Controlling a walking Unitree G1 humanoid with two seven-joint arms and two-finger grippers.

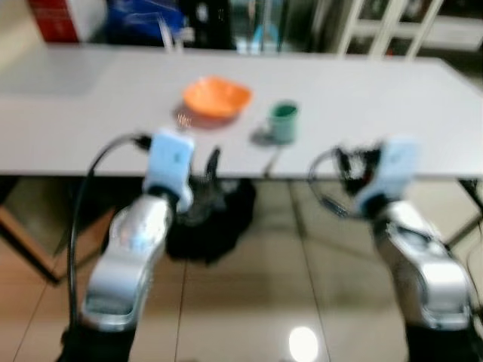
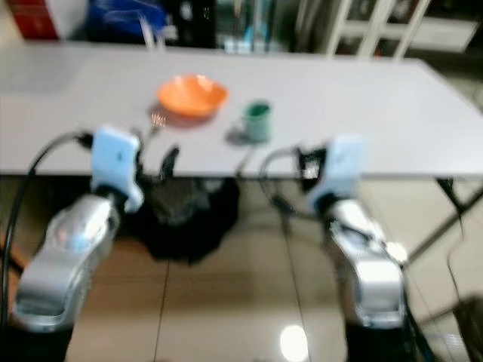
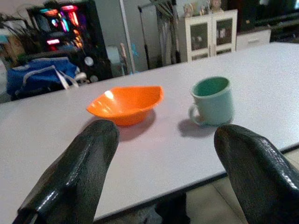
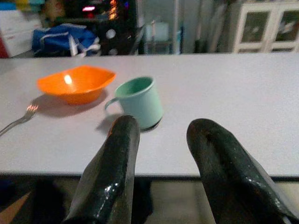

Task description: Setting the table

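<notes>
Both grippers held short of the white surface (image 1: 90, 121), jaws parted and empty.

The left gripper (image 3: 161, 168) and right gripper (image 4: 161, 163) are raised before the near edge (head views blurred); an orange plastic bowl (image 3: 125, 103), a pale green mug (image 3: 212, 100) beside it and a metal fork (image 4: 18, 119) are seen on top.

left gripper (image 3: 163, 172): fingers parted, arm raised forward | right gripper (image 4: 161, 163): fingers parted, arm raised forward
</notes>
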